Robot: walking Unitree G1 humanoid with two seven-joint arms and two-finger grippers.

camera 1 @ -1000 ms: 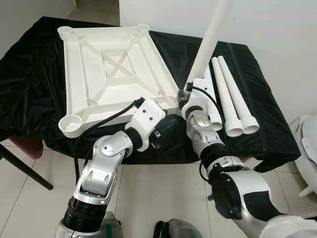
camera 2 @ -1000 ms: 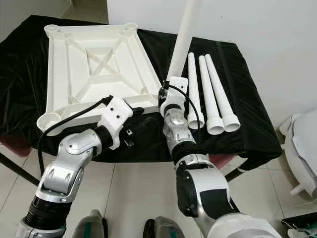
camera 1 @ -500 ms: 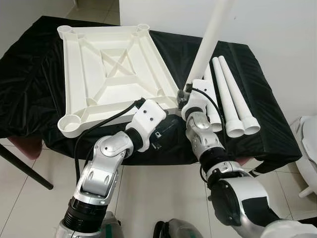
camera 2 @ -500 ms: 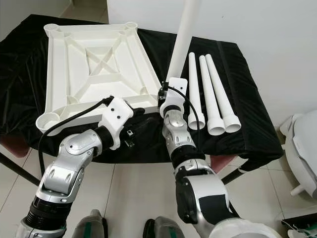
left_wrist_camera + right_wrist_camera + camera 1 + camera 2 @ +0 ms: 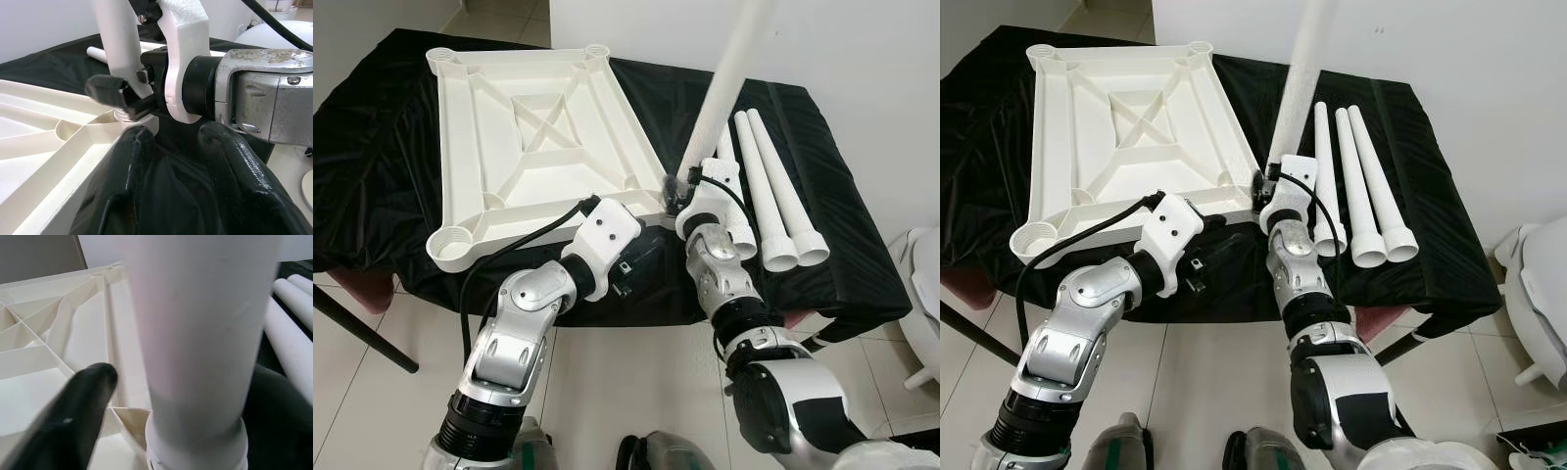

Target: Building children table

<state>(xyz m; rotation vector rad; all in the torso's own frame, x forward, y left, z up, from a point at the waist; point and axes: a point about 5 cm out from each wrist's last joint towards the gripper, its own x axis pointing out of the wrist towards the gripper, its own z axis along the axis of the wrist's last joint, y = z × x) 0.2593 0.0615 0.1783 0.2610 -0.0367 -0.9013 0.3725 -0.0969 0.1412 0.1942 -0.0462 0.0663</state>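
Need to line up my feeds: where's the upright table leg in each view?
Left eye: leg, top centre-right.
Right eye: leg, top centre.
Left wrist: leg, upper left.
Right wrist: leg, centre, close up.
Shared landmark: the tabletop corner socket at its base.

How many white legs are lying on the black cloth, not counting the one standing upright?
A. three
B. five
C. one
A: three legs lie side by side on the cloth, right of the upside-down tabletop, while the right tool is open around a fourth leg standing upright at the tabletop's near corner.
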